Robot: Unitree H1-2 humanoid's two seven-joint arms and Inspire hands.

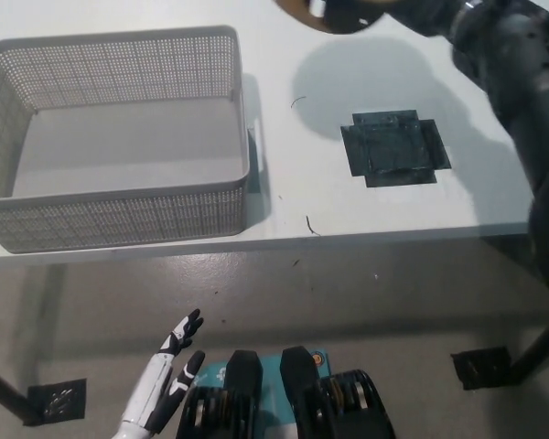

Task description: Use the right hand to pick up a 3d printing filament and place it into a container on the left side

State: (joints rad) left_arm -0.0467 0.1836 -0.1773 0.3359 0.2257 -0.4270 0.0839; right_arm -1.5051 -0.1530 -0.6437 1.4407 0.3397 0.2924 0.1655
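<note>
Only a brown cardboard edge of the filament spool (331, 15) shows, cut off by the picture's top, high above the white table (293, 183). My black right hand (428, 11) is at the top edge beside it, mostly out of frame, shut on the spool, and its arm runs down the right side. The spool's round shadow falls on the table below. The grey mesh basket (119, 197) stands empty on the table's left. My white left hand (165, 384) rests low at the lower left, fingers apart, holding nothing.
A black square tape mark (395, 148) lies uncovered on the table where the spool stood. The table's front edge crosses the picture below the basket. Grey floor and a black table foot (483, 368) show beneath.
</note>
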